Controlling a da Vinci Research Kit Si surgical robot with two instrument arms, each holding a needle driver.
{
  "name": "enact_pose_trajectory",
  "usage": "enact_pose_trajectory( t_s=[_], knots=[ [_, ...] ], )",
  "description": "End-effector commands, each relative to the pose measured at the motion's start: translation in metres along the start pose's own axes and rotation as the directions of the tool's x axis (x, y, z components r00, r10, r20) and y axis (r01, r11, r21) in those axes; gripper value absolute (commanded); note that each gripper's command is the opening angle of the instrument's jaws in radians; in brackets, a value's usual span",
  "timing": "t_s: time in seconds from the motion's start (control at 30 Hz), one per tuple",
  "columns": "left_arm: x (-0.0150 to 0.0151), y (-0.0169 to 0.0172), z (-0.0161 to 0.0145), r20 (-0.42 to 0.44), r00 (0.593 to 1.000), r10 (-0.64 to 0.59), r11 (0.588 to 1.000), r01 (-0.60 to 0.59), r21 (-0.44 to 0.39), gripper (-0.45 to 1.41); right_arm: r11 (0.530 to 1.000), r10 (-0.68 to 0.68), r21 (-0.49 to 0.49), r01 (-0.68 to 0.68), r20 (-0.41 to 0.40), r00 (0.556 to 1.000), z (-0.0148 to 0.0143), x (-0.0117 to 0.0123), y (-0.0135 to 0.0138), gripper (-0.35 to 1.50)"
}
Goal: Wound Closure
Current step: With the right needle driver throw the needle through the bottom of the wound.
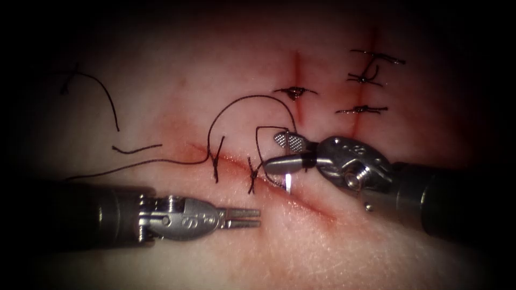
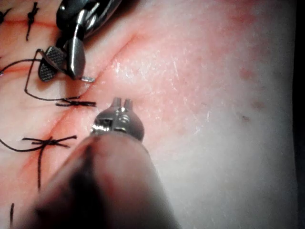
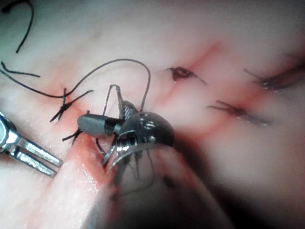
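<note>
The cut (image 1: 317, 209) runs slantwise across the tissue (image 1: 376, 252), with two dark stitches (image 1: 251, 174) over its left part. My right tool (image 1: 275, 153) reaches in over the cut with its jaws open, one ridged pad (image 1: 288, 141) facing up; thread (image 1: 242, 99) arches from beside that pad to the left stitch. A short bright piece of the needle (image 1: 288, 183) shows under the lower jaw, standing in the tissue at the cut just right of the second stitch (image 2: 76, 102); neither jaw clamps it. My left tool (image 1: 257, 218) lies below the cut, jaws slightly open and holding nothing (image 3: 45, 164).
Two other short cuts with knotted stitches (image 1: 294, 92) (image 1: 363, 109) lie farther back. Loose thread (image 1: 107, 99) and a cut end (image 1: 134, 149) lie on the tissue at the left. Red fluid stains the edges of the cut (image 1: 231, 161).
</note>
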Motion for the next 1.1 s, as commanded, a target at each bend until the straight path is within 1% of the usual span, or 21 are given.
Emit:
enact_pose_trajectory(
  t_s=[0.03,0.1,0.17,0.27,0.33,0.5,0.53,0.57,0.63,0.67,0.77,0.83,0.87,0.97,1.07,1.1],
  knots=[
    [-0.0003,0.0003,0.0007,0.0,1.0,0.0,1.0,0.0,-0.002,-0.13,0.999,0.001,-0.05,0.0,0.017,1.0,0.0007,0.0006,0.0001,-0.35],
    [-0.0003,0.0003,0.0006,0.0,1.0,0.0,1.0,0.0,-0.002,-0.13,0.998,0.003,-0.065,-0.002,0.023,1.0,0.0003,0.0007,0.0002,-0.35],
    [-0.0002,0.0003,0.0007,0.0,1.0,0.0,1.0,0.0,-0.002,-0.13,0.996,0.003,-0.087,-0.003,0.007,1.0,-0.0005,0.0007,0.0001,-0.35],
    [-0.0001,0.0002,0.0009,0.001,1.0,-0.002,1.0,0.002,0.0,-0.13,0.983,0.027,-0.181,-0.034,-0.041,0.999,-0.0019,0.0008,0.0001,-0.35],
    [0.0001,0.0001,0.0012,0.001,1.0,-0.003,1.0,0.003,0.002,-0.13,0.962,0.04,-0.267,-0.058,-0.074,0.996,-0.0027,0.0008,0.0002,-0.35],
    [0.0003,0.0001,0.0016,-0.001,1.0,-0.006,1.0,0.006,0.002,-0.13,0.918,0.122,-0.361,-0.162,-0.133,0.984,-0.0037,0.0006,-0.0002,-0.35],
    [0.0003,0.0001,0.0016,0.001,1.0,-0.006,1.0,0.006,0.0,-0.13,0.899,0.149,-0.389,-0.201,-0.16,0.976,-0.0039,0.0002,-0.0004,-0.35],
    [0.0003,0.0,0.0016,0.003,1.0,-0.006,1.0,0.006,-0.003,-0.13,0.895,0.184,-0.375,-0.242,-0.185,0.965,-0.0039,0.0,-0.0008,-0.35],
    [0.0004,-0.0001,0.0016,0.005,1.0,-0.007,1.0,0.007,-0.006,-0.13,0.892,0.205,-0.358,-0.275,-0.223,0.953,-0.0039,-0.0001,-0.0015,-0.35],
    [0.0004,-0.0003,0.0016,0.006,1.0,-0.008,1.0,0.008,-0.009,-0.13,0.888,0.236,-0.335,-0.316,-0.259,0.937,-0.0039,-0.0001,-0.0023,-0.35],
    [0.0004,-0.0005,0.0016,0.009,1.0,-0.008,1.0,0.008,-0.015,-0.11,0.872,0.261,-0.335,-0.358,-0.3,0.918,-0.0042,-0.0001,-0.0039,-0.35],
    [0.0003,-0.0006,0.0016,0.013,1.0,-0.007,1.0,0.007,-0.019,-0.11,0.86,0.297,-0.323,-0.396,-0.315,0.901,-0.0043,-0.0002,-0.0048,-0.35],
    [0.0001,-0.0008,0.0016,0.017,1.0,-0.006,1.0,0.007,-0.024,-0.11,0.849,0.334,-0.305,-0.432,-0.323,0.885,-0.0043,-0.0004,-0.0058,-0.35],
    [-0.0001,-0.0009,0.0016,0.016,1.0,-0.004,1.0,0.005,-0.026,-0.11,0.825,0.39,-0.279,-0.491,-0.347,0.853,-0.0044,-0.0008,-0.0076,-0.35],
    [-0.0003,-0.0008,0.0016,0.016,1.0,-0.003,1.0,0.003,-0.025,-0.11,0.799,0.452,-0.242,-0.55,-0.363,0.815,-0.0043,-0.001,-0.009,-0.35],
    [-0.0003,-0.0008,0.0017,0.019,1.0,-0.002,1.0,0.003,-0.026,-0.11,0.797,0.464,-0.23,-0.558,-0.358,0.81,-0.0042,-0.001,-0.0093,-0.35]
  ],
)
